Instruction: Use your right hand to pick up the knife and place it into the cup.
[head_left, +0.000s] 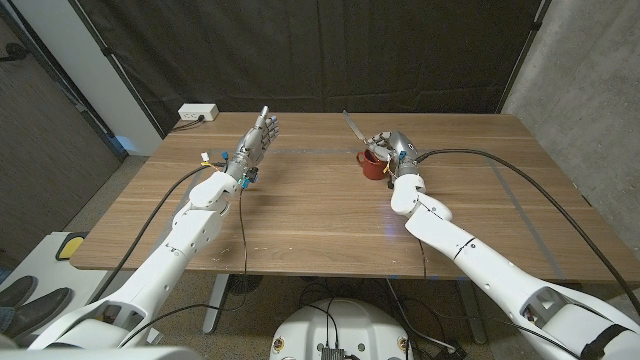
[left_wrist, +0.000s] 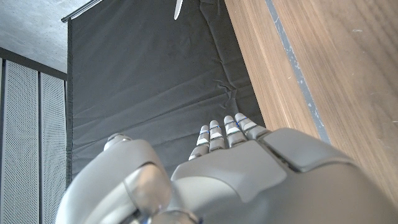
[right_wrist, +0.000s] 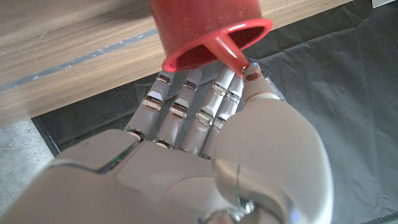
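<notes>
right hand (head_left: 393, 147) holding knife (head_left: 353, 127) — over red cup (head_left: 373, 165)

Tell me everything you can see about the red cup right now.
The red cup is small, looks like plastic, and has a flared rim and a handle. It stands upright on the wooden table, slightly right of centre. The right hand hovers just behind and over it; contact is unclear.

Knife (head_left: 352, 127) handle hidden by right robot hand (head_left: 393, 147); cup (head_left: 373, 164) partly hidden.
</notes>
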